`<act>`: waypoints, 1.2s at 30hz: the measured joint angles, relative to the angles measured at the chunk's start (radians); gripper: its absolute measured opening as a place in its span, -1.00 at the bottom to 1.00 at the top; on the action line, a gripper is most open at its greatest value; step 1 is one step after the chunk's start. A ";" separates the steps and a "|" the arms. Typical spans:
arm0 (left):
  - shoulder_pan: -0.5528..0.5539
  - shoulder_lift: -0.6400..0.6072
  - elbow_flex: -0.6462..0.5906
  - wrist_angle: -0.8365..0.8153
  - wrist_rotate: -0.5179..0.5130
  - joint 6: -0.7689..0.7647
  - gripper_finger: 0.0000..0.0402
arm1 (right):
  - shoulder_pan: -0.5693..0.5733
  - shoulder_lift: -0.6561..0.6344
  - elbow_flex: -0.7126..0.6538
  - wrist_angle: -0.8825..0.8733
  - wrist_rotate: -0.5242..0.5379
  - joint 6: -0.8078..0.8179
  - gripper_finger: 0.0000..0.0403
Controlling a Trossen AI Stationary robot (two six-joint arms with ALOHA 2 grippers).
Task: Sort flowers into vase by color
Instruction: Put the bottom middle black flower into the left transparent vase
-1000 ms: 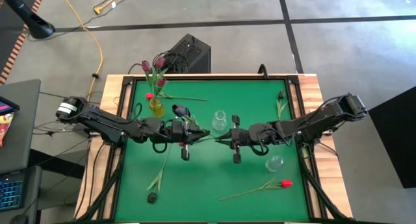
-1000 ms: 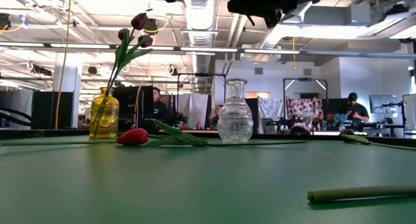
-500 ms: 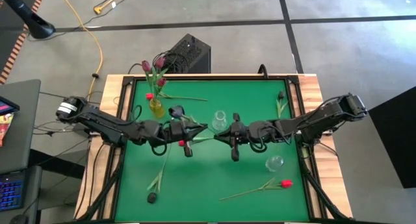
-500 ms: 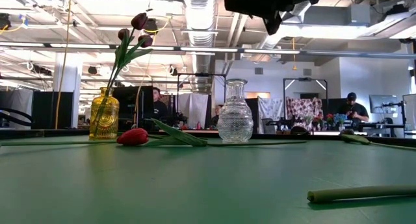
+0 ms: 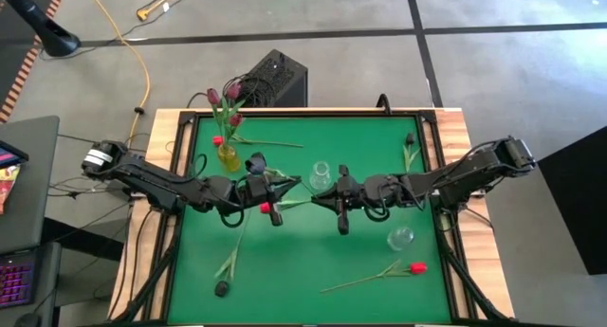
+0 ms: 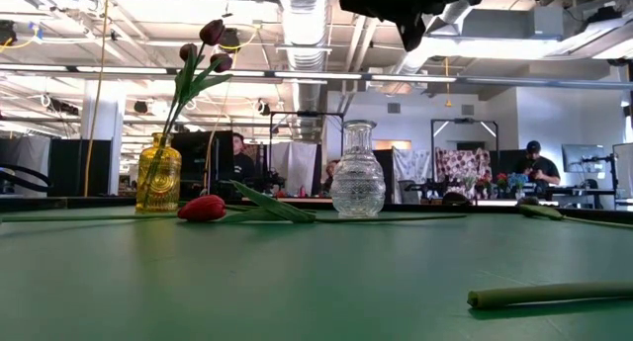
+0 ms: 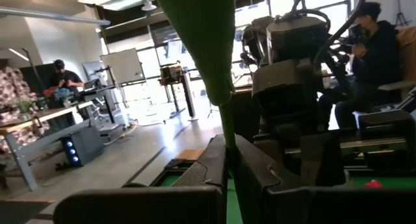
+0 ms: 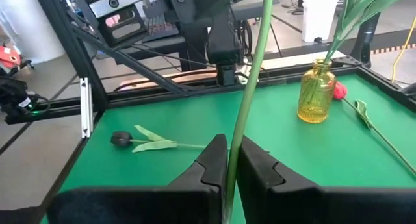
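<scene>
Worrying bit first: both grippers are pinched on the same flower stem point(image 8: 250, 87) up in the air over the middle of the green table point(image 5: 303, 261), so if they pull apart or twist out of sync, that thin stem could bend or slip out.

The left gripper point(image 7: 227, 160) is clamped narrow on it, and the right gripper point(image 8: 231, 160) is closed on it too.

From overhead the stem point(image 5: 302, 196) looks like it runs roughly left-right between the two grippers. The head is at the left end: a dark bloom point(image 5: 256, 163) sits near the left gripper.

The yellow vase point(image 5: 228, 156) already holds some tulips, and the clear vase point(image 5: 320, 176) is just beside the handoff.
</scene>
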 joint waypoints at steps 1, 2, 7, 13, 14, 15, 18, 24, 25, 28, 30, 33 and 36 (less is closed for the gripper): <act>0.000 0.000 0.000 0.000 0.006 0.003 -1.00 | 0.000 0.000 0.000 -0.009 0.000 -0.004 -0.73; 0.000 0.001 0.000 0.000 0.010 0.008 -1.00 | 0.000 -0.001 0.002 -0.021 0.000 -0.014 -0.72; 0.000 0.001 -0.001 0.004 0.015 0.014 -1.00 | -0.003 -0.002 0.002 -0.070 -0.005 -0.030 -0.64; 0.001 0.000 -0.001 0.012 0.027 0.010 -1.00 | -0.008 -0.001 0.001 -0.141 -0.016 -0.029 -0.30; 0.001 0.000 -0.001 0.012 0.027 0.010 -1.00 | -0.008 -0.002 0.001 -0.160 -0.016 -0.030 -0.23; 0.001 0.000 -0.001 0.012 0.026 0.009 -1.00 | -0.008 -0.007 0.001 -0.188 -0.016 -0.031 -0.16; 0.007 0.000 -0.001 0.000 0.018 -0.003 -1.00 | -0.008 -0.035 0.000 -0.277 -0.014 -0.041 0.01; 0.073 0.006 0.077 -0.241 0.037 -0.097 -1.00 | -0.008 -0.118 0.000 -0.455 0.002 -0.035 0.12; 0.085 0.008 0.099 -0.283 0.046 -0.107 -1.00 | -0.008 -0.136 0.000 -0.486 0.020 -0.035 0.11; 0.109 0.009 0.156 -0.381 0.056 -0.110 -1.00 | -0.008 -0.185 0.000 -0.583 0.094 -0.037 0.08; 0.127 0.008 0.183 -0.416 0.061 -0.109 -1.00 | -0.009 -0.212 0.000 -0.633 0.144 -0.037 0.06; 0.160 0.008 0.215 -0.494 0.086 -0.139 -1.00 | -0.009 -0.245 0.000 -0.652 0.174 -0.043 0.03; 0.197 0.010 0.225 -0.536 0.165 -0.205 -1.00 | -0.009 -0.268 0.000 -0.665 0.181 -0.062 0.02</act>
